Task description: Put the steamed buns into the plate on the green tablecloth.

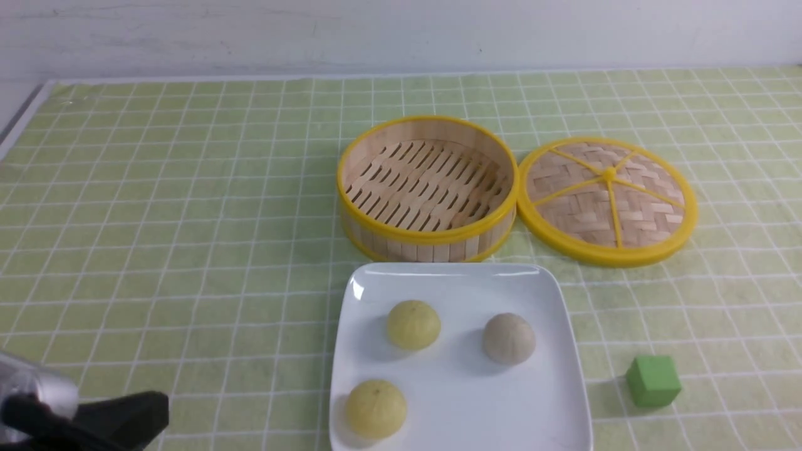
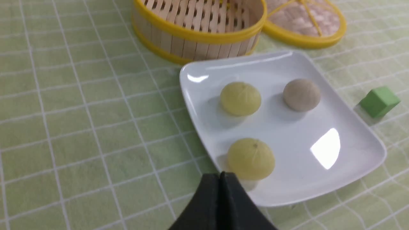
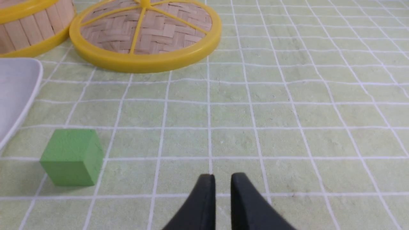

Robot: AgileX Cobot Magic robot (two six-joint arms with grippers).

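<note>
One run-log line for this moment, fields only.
buns: three on plate | steamer: empty | left gripper: shut, holding nothing | right gripper: slightly open, empty

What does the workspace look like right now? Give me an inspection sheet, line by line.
Surface: green tablecloth with a white grid, lying flat.
Job's things: three buns, two yellow and one grey, all on the plate.
Clutter: empty steamer behind the plate; its lid beside it; green cube right of the plate.
Grippers: left gripper shut, empty, well left of the plate; right gripper slightly open, empty, over bare cloth.
Cables: nothing seen.
Surroundings: white wall behind.
</note>
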